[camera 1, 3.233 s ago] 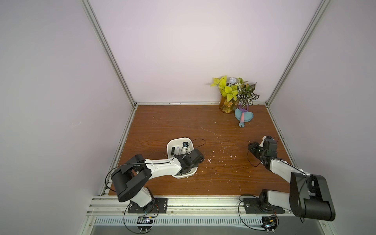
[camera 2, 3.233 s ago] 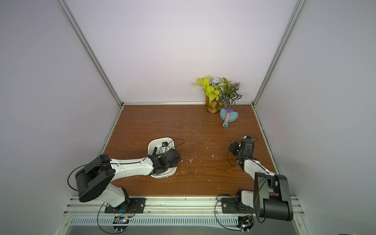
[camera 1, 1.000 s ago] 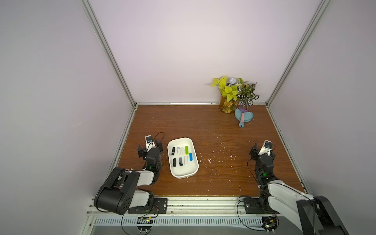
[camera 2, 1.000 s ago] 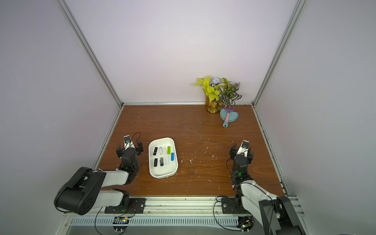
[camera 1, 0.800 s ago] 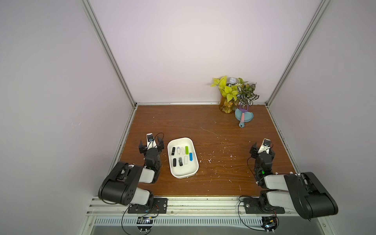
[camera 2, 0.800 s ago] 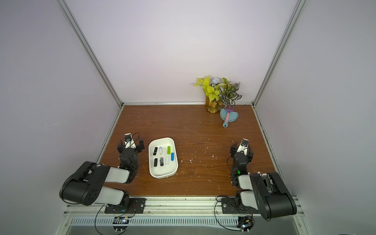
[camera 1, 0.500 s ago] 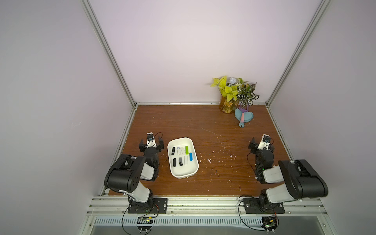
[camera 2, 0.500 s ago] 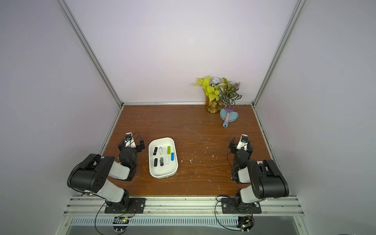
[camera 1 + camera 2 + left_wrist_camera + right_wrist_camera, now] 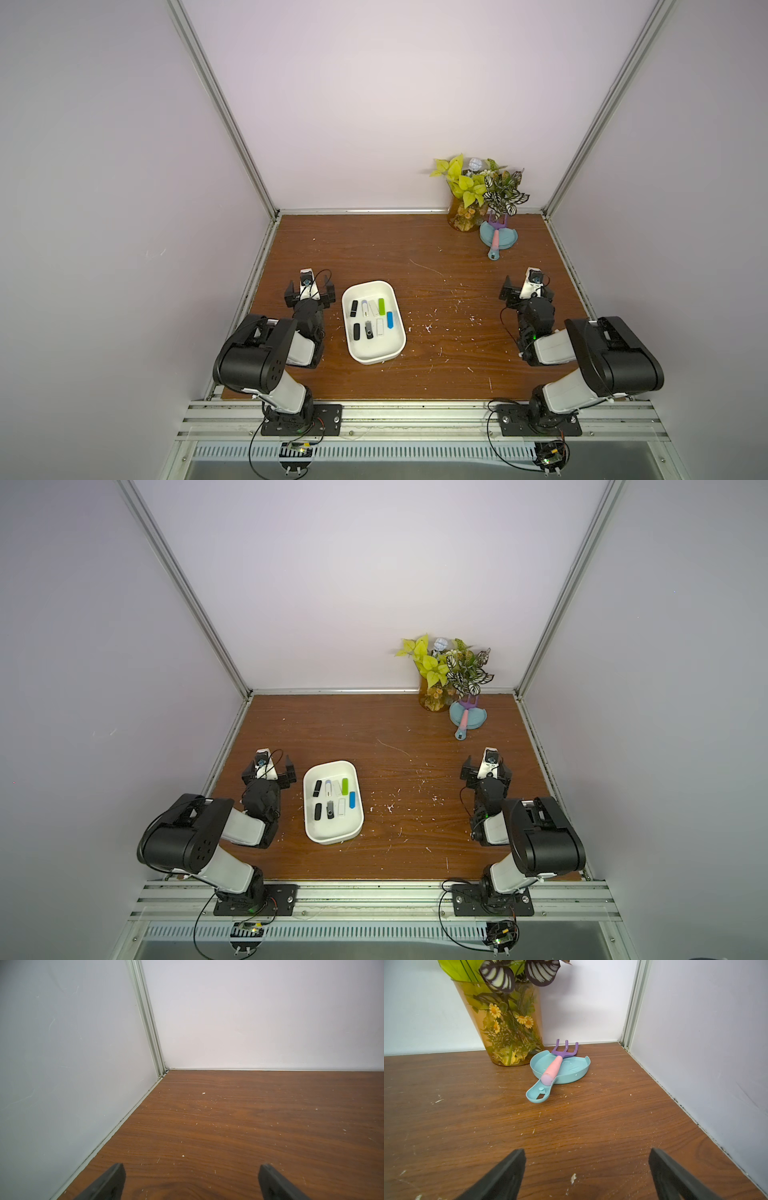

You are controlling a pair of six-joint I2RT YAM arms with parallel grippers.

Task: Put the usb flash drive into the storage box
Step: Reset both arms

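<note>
Both top views show eight plastic usb flash drives, black, white, green and blue, lying inside the shallow white plastic storage box near the left edge of the brown wooden tabletop, long axes running near edge to far edge. The left arm is nearer, its jaws wide and empty just beside the box, while the right arm, jaws also wide and empty, sits by the right edge. Neither wrist view shows box or sticks; none shows outside it.

A shallow white storage box, rectangular with rounded corners, lay flat on the wooden table, left of centre. Inside lay eight small usb flash drives in two rows: black, white, a green drive and a blue drive.
</note>
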